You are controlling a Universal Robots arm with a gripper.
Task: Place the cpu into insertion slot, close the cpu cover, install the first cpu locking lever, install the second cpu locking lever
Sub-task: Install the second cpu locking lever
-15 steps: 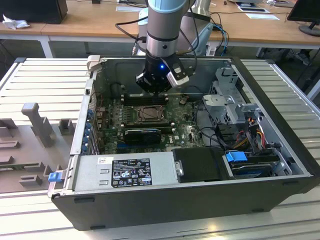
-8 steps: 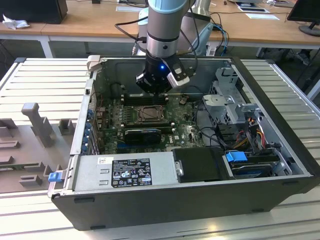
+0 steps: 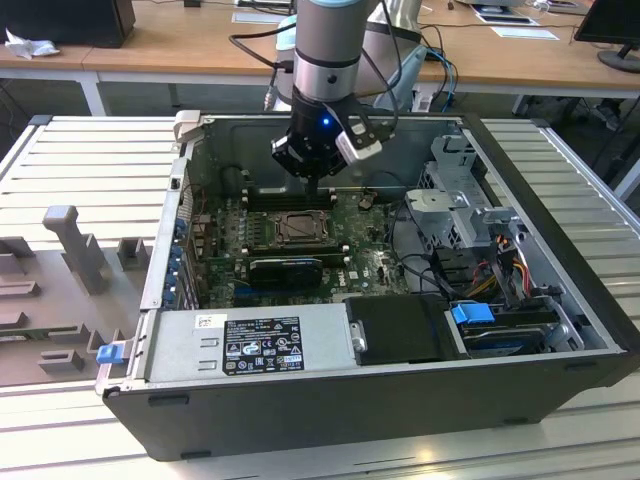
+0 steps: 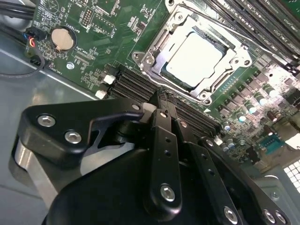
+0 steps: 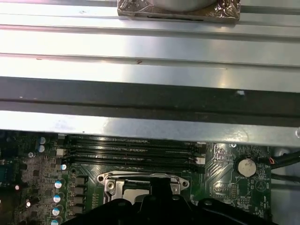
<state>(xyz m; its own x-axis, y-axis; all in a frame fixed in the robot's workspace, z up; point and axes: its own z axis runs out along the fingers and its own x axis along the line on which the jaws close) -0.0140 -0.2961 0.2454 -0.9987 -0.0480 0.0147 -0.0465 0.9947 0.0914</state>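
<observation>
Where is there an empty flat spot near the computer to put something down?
The ribbed metal table is bare at the exterior view's left of the computer case, behind the grey blocks, and at its right. Inside the case it is crowded: gripper above the chip, circuit board, cables.

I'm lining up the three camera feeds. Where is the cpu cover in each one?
Exterior view: cpu cover mid-motherboard, just below the gripper.
Second wrist view: cover framing the cpu, beyond the gripper.
First wrist view: its edge above the gripper body.
Shared landmark: memory slots beside it.
</observation>
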